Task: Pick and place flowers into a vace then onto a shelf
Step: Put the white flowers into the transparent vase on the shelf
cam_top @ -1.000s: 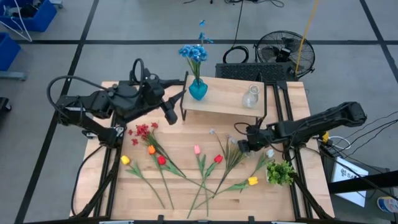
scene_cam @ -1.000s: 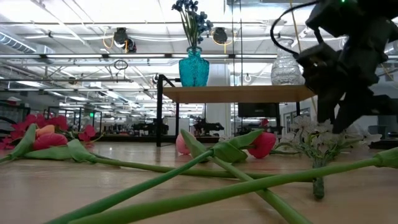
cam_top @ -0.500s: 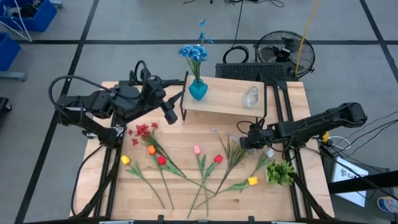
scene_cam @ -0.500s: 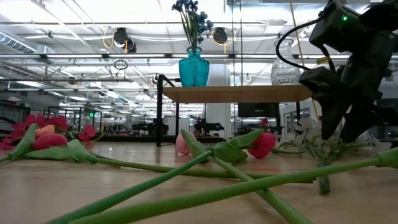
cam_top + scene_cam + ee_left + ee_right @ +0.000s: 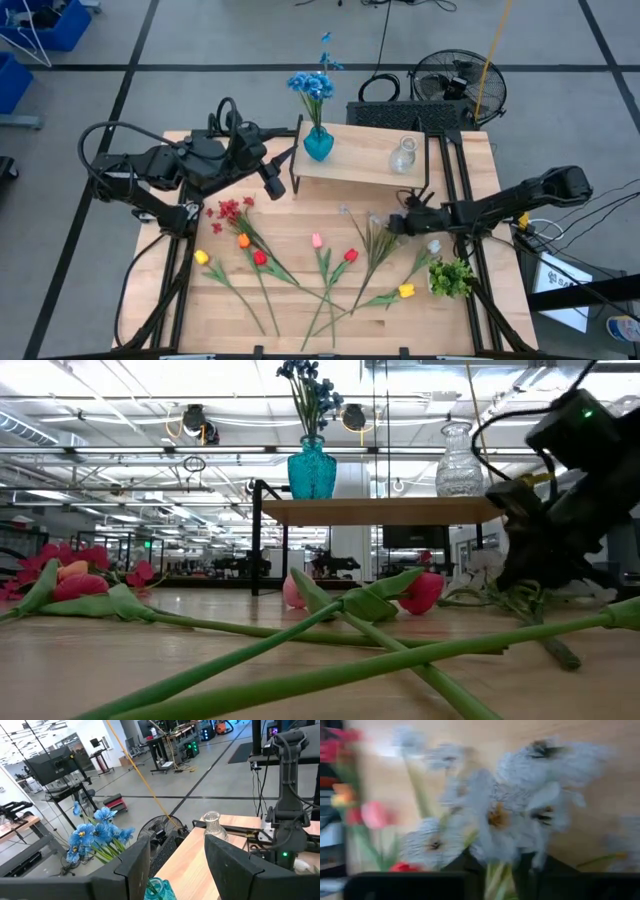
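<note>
Right gripper (image 5: 393, 224): closing together on the white flowers (image 5: 372, 226) stem.
Left gripper (image 5: 283, 184): waiting, fingers apart.
Done: blue vase (image 5: 318, 144) sitting on shelf (image 5: 360, 165).
Remaining: clear vase (image 5: 403, 156) standing empty; many flowers lying on table (image 5: 300, 300).

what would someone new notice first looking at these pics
Probably the teal vase of blue flowers on the shelf, with a clear glass vase empty beside it. Next, the loose flowers fanned across the table in front. The right pincer is down on the white-blossomed stems; the left pincer hangs open near the shelf's left end.
</note>
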Robot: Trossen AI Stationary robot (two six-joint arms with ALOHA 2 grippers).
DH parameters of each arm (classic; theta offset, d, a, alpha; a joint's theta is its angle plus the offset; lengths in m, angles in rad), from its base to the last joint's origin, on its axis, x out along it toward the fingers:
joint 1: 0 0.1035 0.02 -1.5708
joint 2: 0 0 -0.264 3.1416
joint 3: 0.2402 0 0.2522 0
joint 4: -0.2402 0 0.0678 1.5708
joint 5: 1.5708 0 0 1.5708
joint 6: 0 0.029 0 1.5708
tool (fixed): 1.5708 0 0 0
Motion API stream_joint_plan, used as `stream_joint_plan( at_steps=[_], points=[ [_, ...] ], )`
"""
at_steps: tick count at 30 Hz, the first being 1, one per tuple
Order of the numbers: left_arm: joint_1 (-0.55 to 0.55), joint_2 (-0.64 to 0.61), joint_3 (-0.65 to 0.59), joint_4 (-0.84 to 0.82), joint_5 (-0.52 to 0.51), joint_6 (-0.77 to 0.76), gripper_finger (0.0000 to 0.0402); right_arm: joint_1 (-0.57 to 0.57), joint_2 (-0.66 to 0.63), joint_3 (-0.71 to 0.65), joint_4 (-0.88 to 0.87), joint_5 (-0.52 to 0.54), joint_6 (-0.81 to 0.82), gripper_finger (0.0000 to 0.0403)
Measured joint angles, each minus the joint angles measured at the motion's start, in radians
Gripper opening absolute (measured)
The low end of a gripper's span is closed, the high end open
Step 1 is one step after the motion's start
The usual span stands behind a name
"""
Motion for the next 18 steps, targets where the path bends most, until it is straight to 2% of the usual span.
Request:
stream_joint_plan(
  at_steps=[3,7,9,14,16,18],
  points=[
    [0.000,0.000,0.000,-0.010,0.000,-0.001,0.0195,0.028,-0.010,-0.042,0.187,-0.007,-0.057,0.0009],
    [0.000,0.000,0.000,-0.026,0.000,-0.039,0.0195,0.079,-0.038,-0.032,0.382,-0.037,-0.131,0.0004],
    [0.000,0.000,0.000,-0.027,0.000,-0.058,0.0195,0.111,-0.058,-0.004,0.420,-0.061,-0.182,0.0003],
    [0.000,0.000,0.000,-0.027,0.000,-0.087,0.0195,0.189,-0.129,0.155,0.359,-0.084,-0.361,0.0001],
    [0.000,0.000,0.000,-0.027,0.000,-0.101,0.0195,0.209,-0.158,0.251,0.234,-0.081,-0.463,0.0001],
    [0.000,0.000,0.000,-0.027,0.000,-0.110,0.0195,0.215,-0.187,0.368,0.027,-0.072,-0.568,0.0001]
  ],
)
